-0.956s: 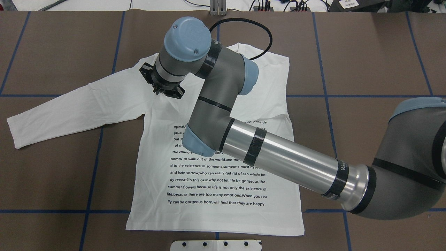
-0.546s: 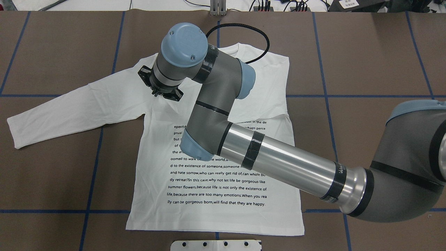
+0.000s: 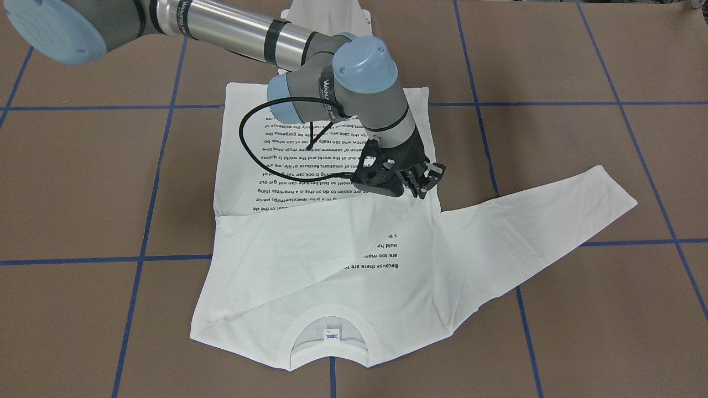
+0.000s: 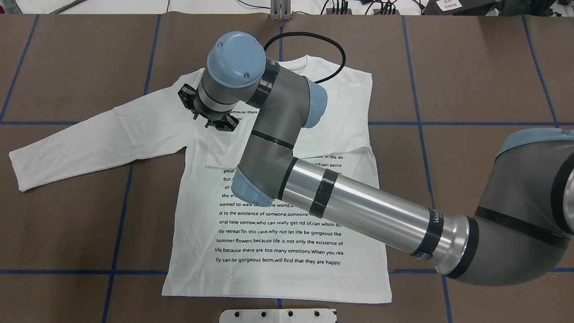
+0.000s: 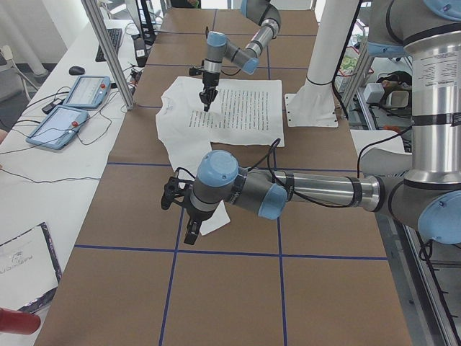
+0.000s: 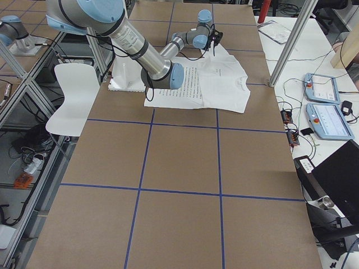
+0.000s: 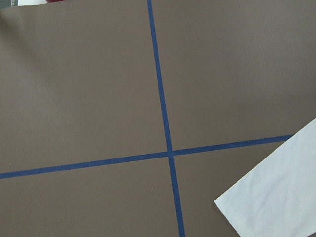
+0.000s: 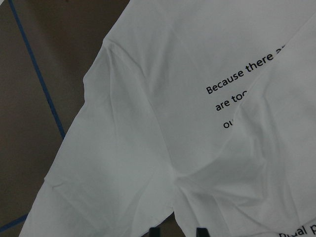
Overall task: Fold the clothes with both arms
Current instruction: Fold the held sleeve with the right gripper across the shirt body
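The white shirt [image 4: 278, 233] is lying flat on the brown tabletop [image 4: 471, 80], printed side up, and the right arm [image 4: 367, 211] is reaching across it. The right claw [image 3: 425, 182] is pointing down at the shoulder where the stretched-out sleeve [image 4: 89, 143] is joining the body, and the armpit is sitting just under it. Its fingertips [image 8: 154, 231] are showing a gap between them in the wrist view, so it is standing open, gripping nothing I can make out. The other sleeve [image 3: 310, 232] is lying folded across the chest, its end reaching right up to that claw. The left claw [image 5: 189, 236] is hanging just beside the cuff [image 7: 276, 202] of the stretched-out sleeve. Whether it is open or closed I cannot tell.
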